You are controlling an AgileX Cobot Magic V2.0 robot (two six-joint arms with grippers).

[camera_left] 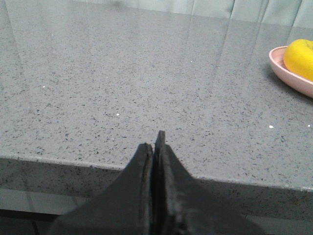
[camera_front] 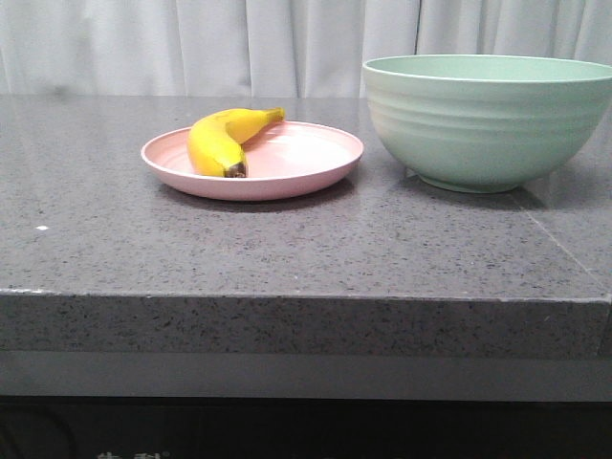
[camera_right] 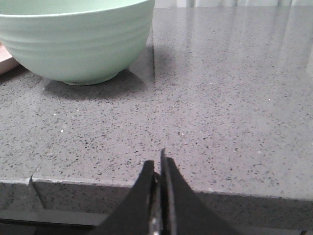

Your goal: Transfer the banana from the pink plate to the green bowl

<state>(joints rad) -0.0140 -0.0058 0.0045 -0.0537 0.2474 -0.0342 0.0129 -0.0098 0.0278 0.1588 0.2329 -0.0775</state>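
A short, curved, smooth yellow banana point(camera_front: 228, 141) with a dark tip lies on the left half of a round, shallow, matte pink plate point(camera_front: 306, 163), which sits on the speckled grey stone table point(camera_front: 287, 249). Just to its right stands a deep, ridged, matte mint-green bowl point(camera_front: 488, 120). The black left gripper point(camera_left: 153, 147) and right gripper point(camera_right: 156, 169) hang at the table's near edge, fingers pressed together, holding nothing.
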